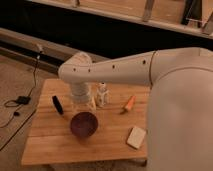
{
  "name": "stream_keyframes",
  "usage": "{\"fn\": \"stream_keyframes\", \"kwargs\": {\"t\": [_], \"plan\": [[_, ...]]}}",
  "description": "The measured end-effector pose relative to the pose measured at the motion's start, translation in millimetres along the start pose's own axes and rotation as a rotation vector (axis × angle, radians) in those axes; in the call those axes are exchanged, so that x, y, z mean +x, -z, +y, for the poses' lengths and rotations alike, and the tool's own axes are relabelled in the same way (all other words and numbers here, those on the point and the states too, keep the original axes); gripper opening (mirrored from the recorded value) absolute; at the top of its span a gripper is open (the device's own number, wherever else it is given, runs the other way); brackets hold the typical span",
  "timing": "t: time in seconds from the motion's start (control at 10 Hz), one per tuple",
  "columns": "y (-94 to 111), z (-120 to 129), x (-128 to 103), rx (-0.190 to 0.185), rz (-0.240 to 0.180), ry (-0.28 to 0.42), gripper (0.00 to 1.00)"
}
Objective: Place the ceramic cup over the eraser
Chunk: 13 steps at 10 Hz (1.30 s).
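Observation:
The eraser (58,105) is a slim black oblong lying on the left part of the wooden table (55,145). My gripper (83,103) hangs from the white arm, just right of the eraser and right behind the dark bowl, well above the table. A pale shape sits at its tip. I cannot tell whether that is the ceramic cup; no cup shows anywhere else.
A dark maroon bowl (83,124) stands in front of the gripper. A small white bottle-like figure (102,95) stands to its right, then an orange carrot-like piece (129,103). A cream block (136,137) lies at front right. My arm covers the table's right side.

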Motion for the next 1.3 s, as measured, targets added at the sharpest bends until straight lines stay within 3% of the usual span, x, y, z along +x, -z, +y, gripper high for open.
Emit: {"fn": "stream_keyframes", "kwargs": {"t": [0.2, 0.3, 0.6, 0.9, 1.3], "plan": [[0, -1, 0, 0.005, 0.002, 0.002, 0.65], [-4, -7, -4, 0.040, 0.015, 0.024, 0.65], [-15, 1, -23, 0.091, 0.044, 0.116, 0.65], [-24, 43, -58, 0.060, 0.038, 0.221, 0.65], [-29, 56, -110, -0.011, -0.011, 0.288, 0.65]]}}
